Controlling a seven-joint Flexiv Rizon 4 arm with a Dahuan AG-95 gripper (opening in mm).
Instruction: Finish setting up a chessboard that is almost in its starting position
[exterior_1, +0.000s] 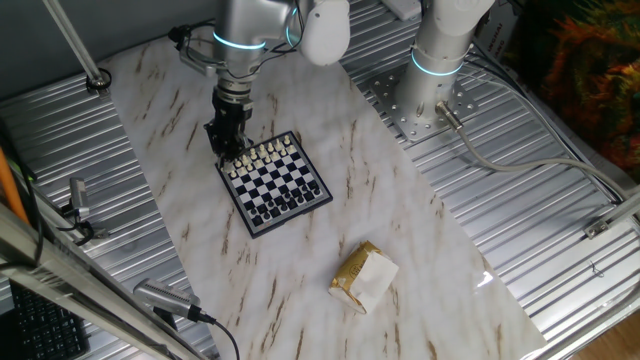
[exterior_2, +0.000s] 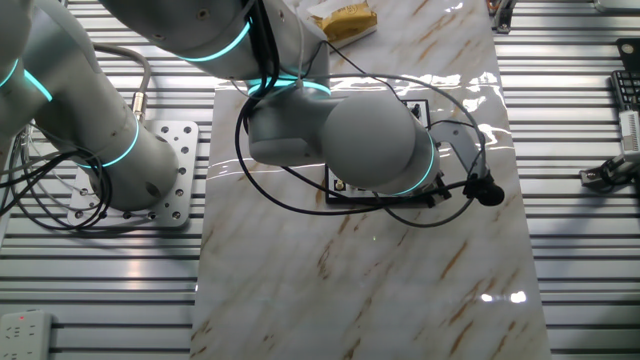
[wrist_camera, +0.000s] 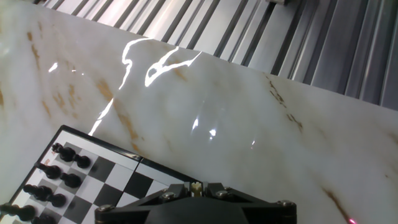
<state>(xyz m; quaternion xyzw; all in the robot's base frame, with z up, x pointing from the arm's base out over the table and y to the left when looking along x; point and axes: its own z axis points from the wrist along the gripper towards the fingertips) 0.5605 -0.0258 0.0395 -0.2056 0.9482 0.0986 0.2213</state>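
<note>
Chessboard (exterior_1: 276, 186) sits mid-worktop, toward the far edge, gripper (exterior_1: 229, 150) low over its white-piece corner. Fingers are nearly closed, not apart. Pieces (wrist_camera: 62, 180) look tiny, light, tippy; pinch one gently at its top, clear of neighbours.

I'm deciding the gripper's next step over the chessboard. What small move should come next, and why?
Probably a short, slow descent. The gripper hangs at the white-piece edge of the chessboard, near its corner. Whether it holds a piece is hidden, so confirm before releasing or closing.
</note>
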